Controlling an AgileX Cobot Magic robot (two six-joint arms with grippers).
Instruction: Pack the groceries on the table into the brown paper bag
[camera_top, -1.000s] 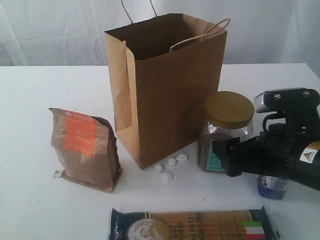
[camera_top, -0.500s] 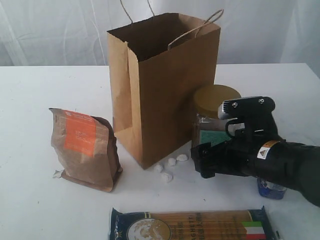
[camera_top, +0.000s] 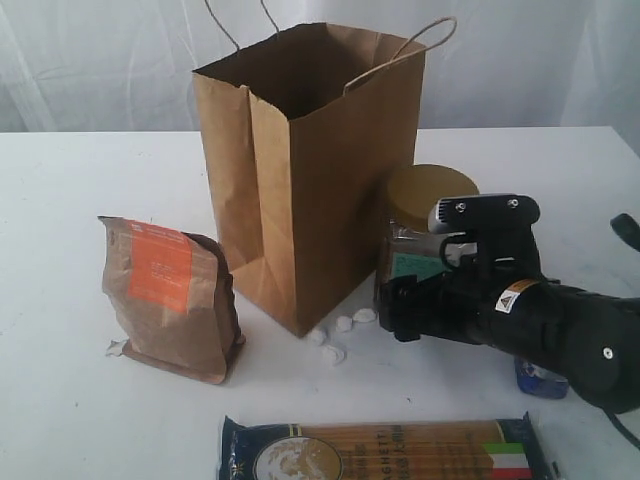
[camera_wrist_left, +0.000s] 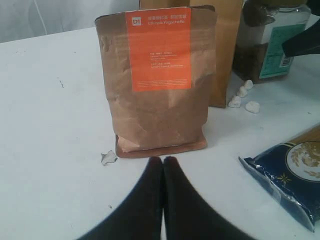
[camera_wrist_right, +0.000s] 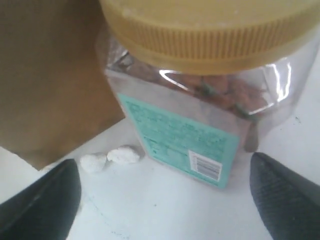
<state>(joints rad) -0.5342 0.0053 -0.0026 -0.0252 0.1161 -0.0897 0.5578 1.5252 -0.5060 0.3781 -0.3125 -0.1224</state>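
The brown paper bag stands open and upright at mid-table. Against its right side is the gold-lidded jar. My right gripper is low in front of the jar. In the right wrist view it is open, its fingers wide apart and the jar just beyond the gap, being pushed against the bag. The kraft pouch stands at the left. My left gripper is shut and empty, high up and well back from the pouch. The spaghetti pack lies at the front edge. A small blue-white packet peeks from behind the right arm. Can and bottle are out of view.
Small white pebble-like bits lie on the table between the bag's front corner and the jar; the right wrist view shows two next to the jar's base. A torn white scrap lies by the pouch.
My right arm has moved left and lower toward the jar. The jar has slid left against the bag, and the bag has shifted and turned a little to the left.
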